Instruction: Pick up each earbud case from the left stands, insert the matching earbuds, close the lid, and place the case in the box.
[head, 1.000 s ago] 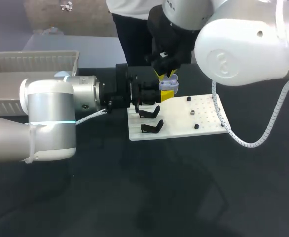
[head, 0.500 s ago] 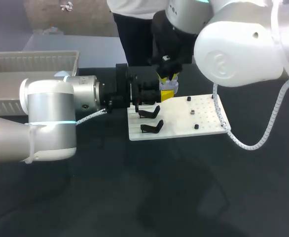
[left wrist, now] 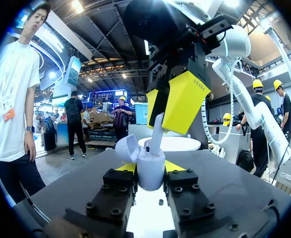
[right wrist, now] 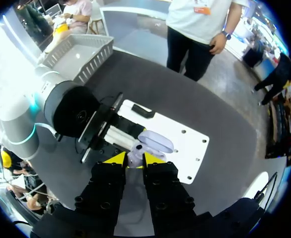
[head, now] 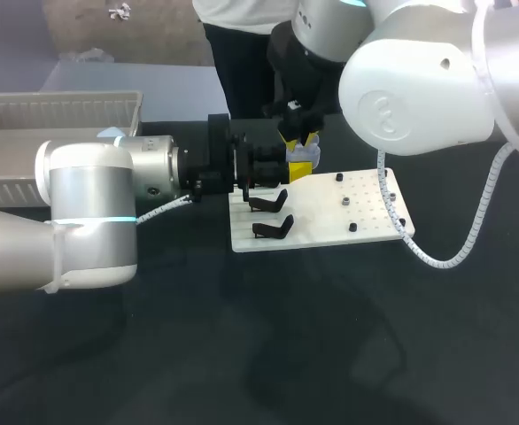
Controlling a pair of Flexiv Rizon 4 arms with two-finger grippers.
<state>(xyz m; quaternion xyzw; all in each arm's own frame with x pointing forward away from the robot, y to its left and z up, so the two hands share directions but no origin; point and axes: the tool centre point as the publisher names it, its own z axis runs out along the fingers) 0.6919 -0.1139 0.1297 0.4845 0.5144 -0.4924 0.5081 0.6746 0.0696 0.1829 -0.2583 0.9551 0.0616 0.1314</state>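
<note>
White earbud case [left wrist: 150, 171] pinched in left jaws; right jaws pinch an earbud [left wrist: 156, 133].

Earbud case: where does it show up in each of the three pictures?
Head view: earbud case above the white board's far edge, in the left gripper.
Left wrist view: between that gripper's tips, lid open.
Right wrist view: just ahead of the right gripper holding an earbud.
Shared landmark: the white board.
</note>
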